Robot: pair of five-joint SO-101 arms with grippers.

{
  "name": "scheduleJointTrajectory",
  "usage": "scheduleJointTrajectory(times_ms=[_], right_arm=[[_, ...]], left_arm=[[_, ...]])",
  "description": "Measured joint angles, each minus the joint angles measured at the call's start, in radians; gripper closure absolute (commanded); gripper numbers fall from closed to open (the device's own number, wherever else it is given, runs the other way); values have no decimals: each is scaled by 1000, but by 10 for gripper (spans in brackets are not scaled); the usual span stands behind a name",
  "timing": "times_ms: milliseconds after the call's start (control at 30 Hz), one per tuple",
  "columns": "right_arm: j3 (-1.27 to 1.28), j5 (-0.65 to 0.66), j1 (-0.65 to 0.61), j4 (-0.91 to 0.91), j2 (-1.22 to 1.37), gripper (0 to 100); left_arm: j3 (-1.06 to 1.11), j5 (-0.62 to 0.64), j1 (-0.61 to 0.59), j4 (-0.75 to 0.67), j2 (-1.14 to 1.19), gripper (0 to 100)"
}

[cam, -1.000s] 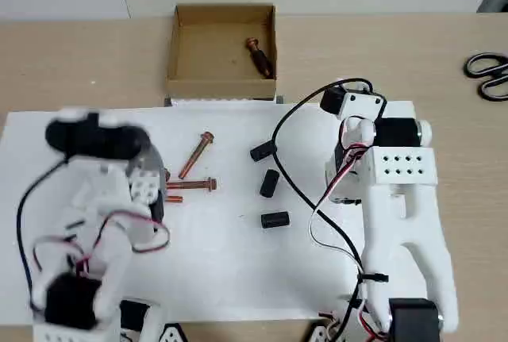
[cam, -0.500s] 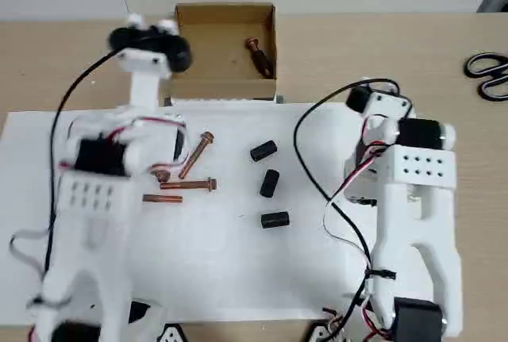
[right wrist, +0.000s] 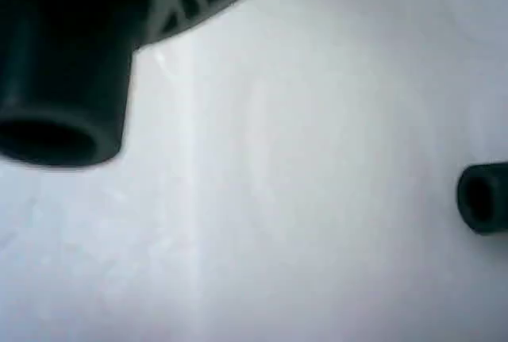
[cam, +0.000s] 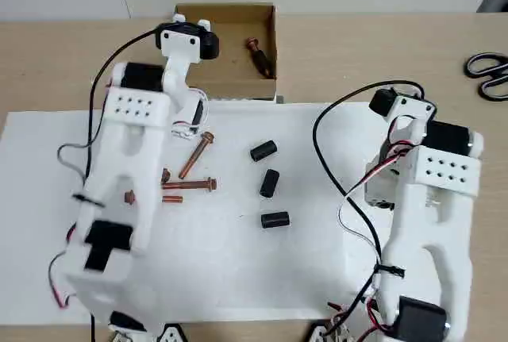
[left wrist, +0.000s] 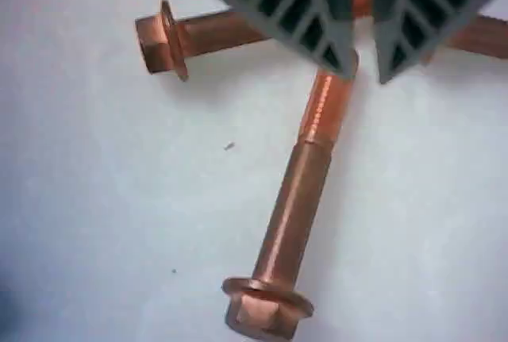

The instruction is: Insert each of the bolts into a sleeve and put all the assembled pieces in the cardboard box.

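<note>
Bolts of copper colour lie loose on the white sheet beside the left arm. The left gripper hangs just above them, jaws only a slit apart and holding nothing. The threaded tip of one bolt sits right at a fingertip. The right gripper has its jaws closed around a black sleeve. Three loose sleeves lie mid-sheet. On the table beyond the sheet, the cardboard box holds one assembled piece.
</note>
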Motion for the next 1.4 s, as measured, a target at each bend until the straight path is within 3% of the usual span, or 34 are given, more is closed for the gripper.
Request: scheduleJointTrajectory(times_ms=[133,400,1000,1400], right_arm=[[0,3,31,0,0,995],[0,3,44,0,0,995],[0,3,44,21,0,995],[0,3,44,21,0,995]], left_arm=[[-150,0,0,64,146,916],[-288,-2,49,83,284,907],[-324,-5,72,77,394,909],[-325,-3,11,52,474,909]])
